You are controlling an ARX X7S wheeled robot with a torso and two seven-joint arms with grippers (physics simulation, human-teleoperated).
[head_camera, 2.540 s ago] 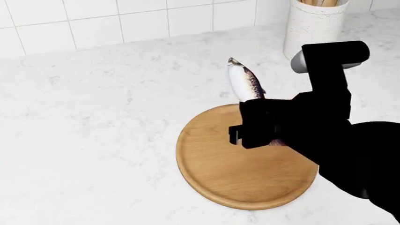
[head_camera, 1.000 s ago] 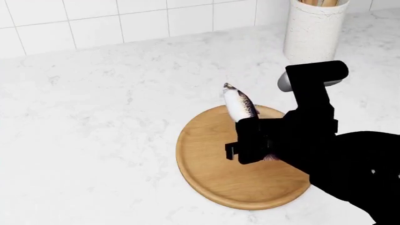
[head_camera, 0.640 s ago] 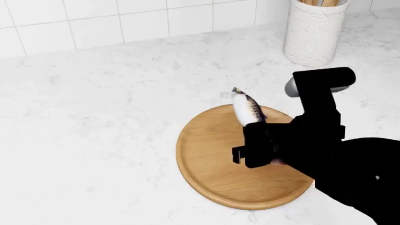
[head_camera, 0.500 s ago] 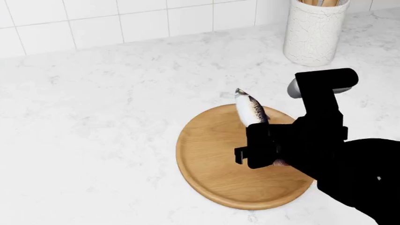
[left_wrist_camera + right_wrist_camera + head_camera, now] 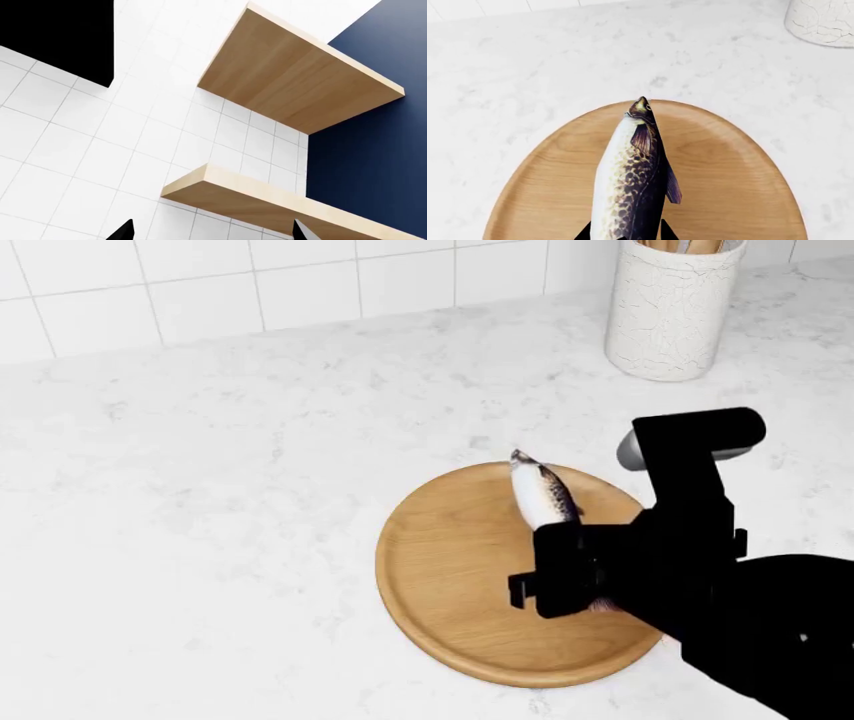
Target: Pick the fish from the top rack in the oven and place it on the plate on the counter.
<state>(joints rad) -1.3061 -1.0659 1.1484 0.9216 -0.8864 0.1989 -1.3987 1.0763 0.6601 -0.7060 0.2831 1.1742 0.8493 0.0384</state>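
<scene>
The fish (image 5: 543,493) is silvery-white with a brown speckled back. It sticks out forward from my right gripper (image 5: 577,570), which is shut around its body, over the round wooden plate (image 5: 447,580) on the white marble counter (image 5: 200,500). In the right wrist view the fish (image 5: 630,175) points head-first across the plate (image 5: 727,190), held between the fingertips (image 5: 668,233). I cannot tell whether it touches the plate. My left gripper (image 5: 210,235) is open, pointing at a tiled wall and wooden shelves. The oven and its rack are out of view.
A white crackled utensil jar (image 5: 667,305) stands at the back right of the counter, also in the right wrist view (image 5: 824,17). White wall tiles (image 5: 200,290) back the counter. Wooden shelves (image 5: 300,85) and a navy cabinet (image 5: 373,150) show in the left wrist view.
My right gripper has come down and back towards me with the fish. The fish's head now lies over the plate's far part instead of beyond its rim.
</scene>
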